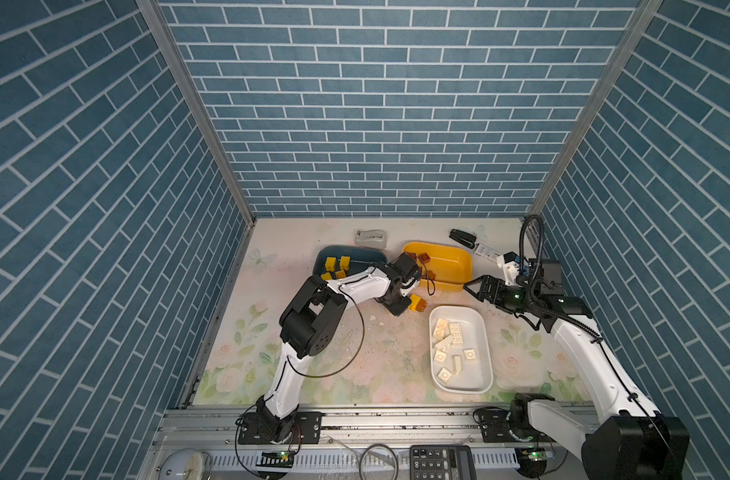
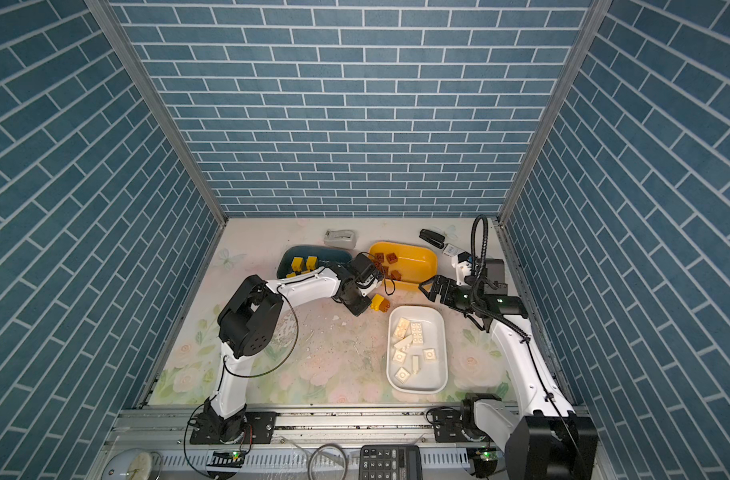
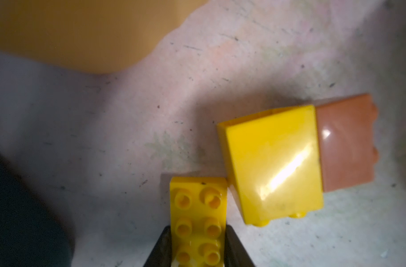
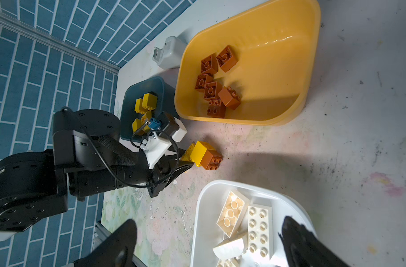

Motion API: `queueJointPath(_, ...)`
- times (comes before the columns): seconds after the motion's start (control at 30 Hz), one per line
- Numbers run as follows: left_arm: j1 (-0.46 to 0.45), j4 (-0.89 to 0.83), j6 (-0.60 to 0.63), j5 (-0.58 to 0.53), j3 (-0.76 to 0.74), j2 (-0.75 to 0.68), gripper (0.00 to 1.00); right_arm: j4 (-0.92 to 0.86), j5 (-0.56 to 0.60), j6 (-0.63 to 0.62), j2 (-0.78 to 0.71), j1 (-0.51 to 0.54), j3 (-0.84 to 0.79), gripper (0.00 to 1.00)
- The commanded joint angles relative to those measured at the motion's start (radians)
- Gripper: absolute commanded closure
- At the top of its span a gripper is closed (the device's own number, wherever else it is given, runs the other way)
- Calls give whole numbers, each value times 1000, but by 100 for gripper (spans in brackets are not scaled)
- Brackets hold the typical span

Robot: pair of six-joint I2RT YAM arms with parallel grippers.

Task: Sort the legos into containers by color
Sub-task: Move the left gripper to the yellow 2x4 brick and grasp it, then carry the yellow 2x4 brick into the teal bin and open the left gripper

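My left claw [image 3: 198,231] is clenched on an oblong yellow studded plastic brick [image 3: 198,201], low over the counter [image 1: 375,357] between the three tubs; whether it is lifted I cannot tell. Just beside it lies a chunky yellow brick [image 3: 273,166] stuck to a reddish-brown brick [image 3: 346,148]. I judge these the last loose pieces. Yellow bricks [image 1: 337,268] sit in the shallow dark blue plastic tub [image 1: 357,253], brown bricks [image 4: 217,85] in the yellow tub [image 4: 278,69], and cream-white bricks [image 1: 448,340] in the white tub [image 1: 481,353]. My right claw [image 4: 206,238] hangs spread wide and empty near the white tub.
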Motion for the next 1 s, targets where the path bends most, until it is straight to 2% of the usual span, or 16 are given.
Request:
queueJointPath(0.0, 9, -55, -15, -4, -4, 1, 72, -11, -3, 22, -4, -1, -8, 3)
queueJointPath(0.27, 14, -198, -66, -27, 42, -129, 73, 11, -4, 32, 18, -2, -3, 2)
queueJointPath(0.53, 83, -320, -130, -34, 119, -225, 73, 68, -19, 63, 33, 3, -18, 3)
queueJointPath(0.83, 276, -276, -309, -111, 228, -122, 72, 116, -9, 92, 44, 17, -29, 3)
queueJointPath(0.97, 315, -246, -363, -141, 284, -31, 72, 128, -5, 95, 53, 21, -28, 3)
